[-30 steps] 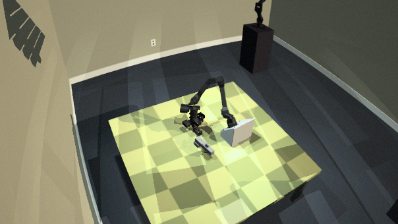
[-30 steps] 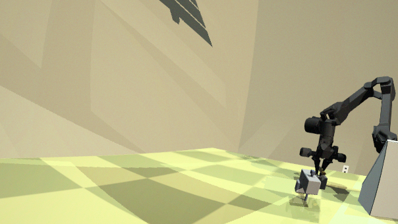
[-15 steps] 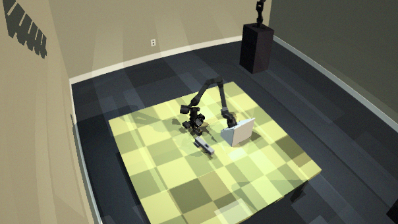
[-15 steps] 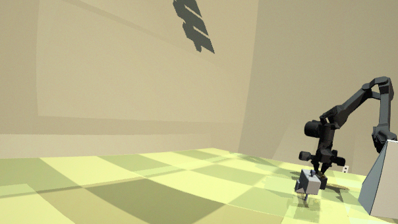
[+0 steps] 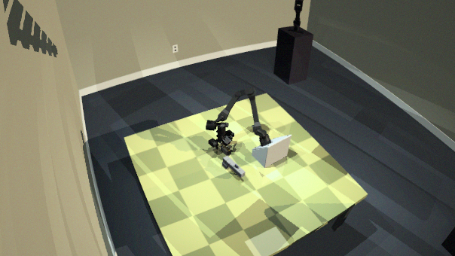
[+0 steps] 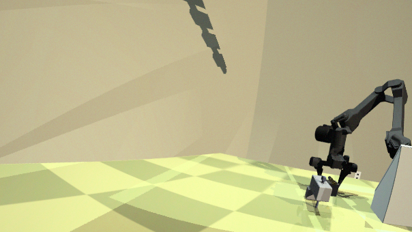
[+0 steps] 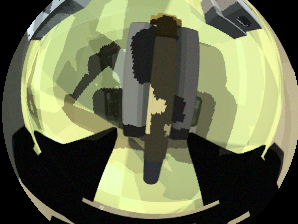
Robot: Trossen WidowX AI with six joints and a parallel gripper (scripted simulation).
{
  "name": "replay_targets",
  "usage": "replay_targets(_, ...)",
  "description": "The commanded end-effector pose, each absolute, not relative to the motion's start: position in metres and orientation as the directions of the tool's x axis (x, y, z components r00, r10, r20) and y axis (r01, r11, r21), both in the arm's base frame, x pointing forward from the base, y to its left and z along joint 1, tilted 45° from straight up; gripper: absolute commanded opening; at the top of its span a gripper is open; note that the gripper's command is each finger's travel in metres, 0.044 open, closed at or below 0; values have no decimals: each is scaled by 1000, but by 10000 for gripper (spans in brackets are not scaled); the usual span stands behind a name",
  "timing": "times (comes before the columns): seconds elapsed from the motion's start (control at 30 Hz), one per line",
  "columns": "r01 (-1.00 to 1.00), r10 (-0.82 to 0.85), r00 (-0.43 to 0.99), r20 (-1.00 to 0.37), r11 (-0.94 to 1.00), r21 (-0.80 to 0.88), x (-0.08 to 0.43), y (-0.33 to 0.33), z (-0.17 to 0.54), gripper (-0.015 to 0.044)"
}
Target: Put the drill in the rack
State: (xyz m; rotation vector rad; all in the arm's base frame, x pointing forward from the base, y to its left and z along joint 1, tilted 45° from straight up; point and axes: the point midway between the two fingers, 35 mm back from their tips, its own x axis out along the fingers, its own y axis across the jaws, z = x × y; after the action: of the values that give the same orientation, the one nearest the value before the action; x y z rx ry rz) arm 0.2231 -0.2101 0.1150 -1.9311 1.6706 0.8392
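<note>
The drill, a brown bar (image 7: 162, 65) with an orange end and a dark tip, lies lengthwise between the two grey rails of the rack (image 7: 136, 100) (image 6: 334, 191). Its dark tip extends past the rails. My gripper (image 5: 224, 147) (image 6: 330, 179) (image 7: 153, 135) is open, its black fingers apart on either side of the drill, low over the rack. A light grey block (image 5: 230, 165) (image 6: 325, 192) (image 7: 227, 16) stands just beside the rack. A small dark knob (image 5: 236, 166) (image 6: 323, 179), seemingly the key's head, shows on its top; a thin dark pin (image 6: 316, 204) shows underneath.
A white and pale blue wedge-shaped panel (image 5: 279, 151) (image 6: 397, 191) (image 7: 47, 20) stands beside the arm's base. All stand on a yellow-green checkered table (image 5: 188, 169). A dark pedestal (image 5: 293, 56) stands off the table at the back.
</note>
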Motion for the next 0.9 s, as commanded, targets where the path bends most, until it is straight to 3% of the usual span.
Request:
replay_targets(0.0,-985,-710,82,-699,-165,53,223,-208,117,440)
replay_targets(0.73,-984,-705,83,-704,-168,52,217,-154,171,440)
replay_targets(0.8,-994,-711,77,-699,-110,2,215,-166,165,440)
replay_targets(0.87,-987,-739,63,-671,55,-153,207,-187,173,440)
